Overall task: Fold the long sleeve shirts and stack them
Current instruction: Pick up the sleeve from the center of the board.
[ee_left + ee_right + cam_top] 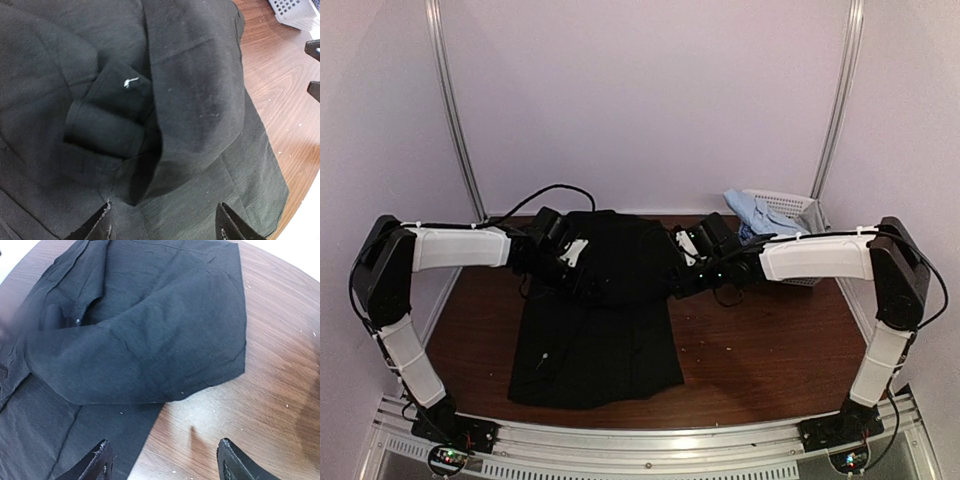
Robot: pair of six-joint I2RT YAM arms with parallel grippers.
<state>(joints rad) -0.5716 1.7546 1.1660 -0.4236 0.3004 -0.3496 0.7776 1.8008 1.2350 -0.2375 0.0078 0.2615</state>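
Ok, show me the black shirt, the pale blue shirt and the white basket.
black shirt [600, 335], top view, flat lower part.
pale blue shirt [752, 216], top view, middle of the bunched cloth.
white basket [788, 203], top view, lattice rim.

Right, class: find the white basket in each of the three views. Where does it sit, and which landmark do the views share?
Top external: basket at the far right corner of the table.
Left wrist: basket cut off in the top right corner.
Right wrist: not in it.
Shared landmark: the black shirt, seen in all three.
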